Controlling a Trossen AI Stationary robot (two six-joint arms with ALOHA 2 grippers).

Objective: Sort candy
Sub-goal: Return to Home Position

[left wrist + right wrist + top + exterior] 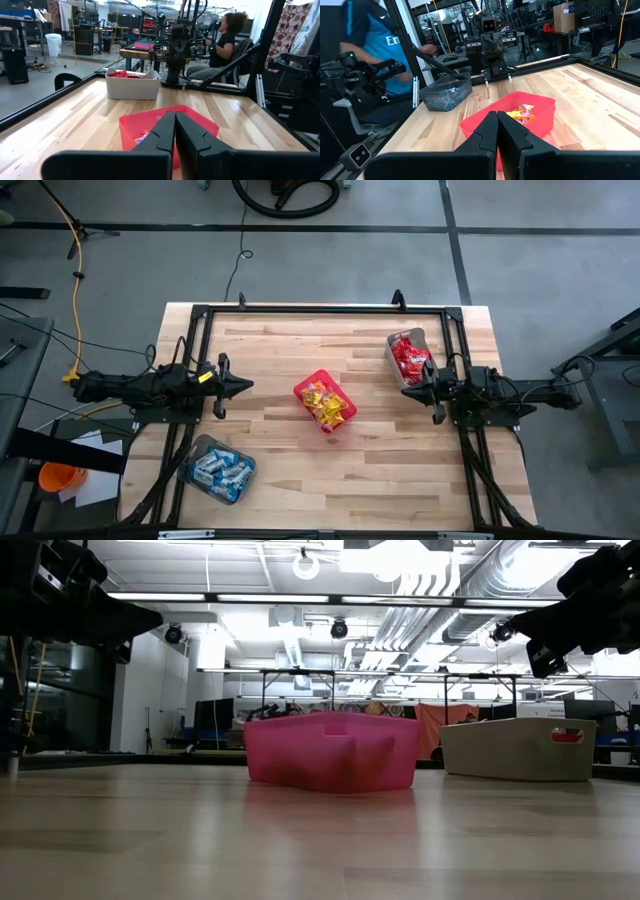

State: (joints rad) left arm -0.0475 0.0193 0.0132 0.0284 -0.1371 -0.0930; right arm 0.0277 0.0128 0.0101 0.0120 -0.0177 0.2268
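Yellow candy (328, 406) lies in the red square bin (313, 383) at the table's middle. Red candy (409, 360) fills the grey tub (420, 335) at the far right. Blue-and-white candy (220, 470) lies in the clear tub (198, 446) at the near left. My left gripper (248, 386) is shut and empty, above the table left of the red bin (200, 125). My right gripper (406, 391) is shut and empty, right of the red bin (540, 102) and just nearer than the grey tub.
A dark metal frame (320, 308) runs along the table's far edge and sides. Bare wood (400, 470) lies between the bins and along the near edge. People show beyond the table in the wrist views (225, 37) (370, 45).
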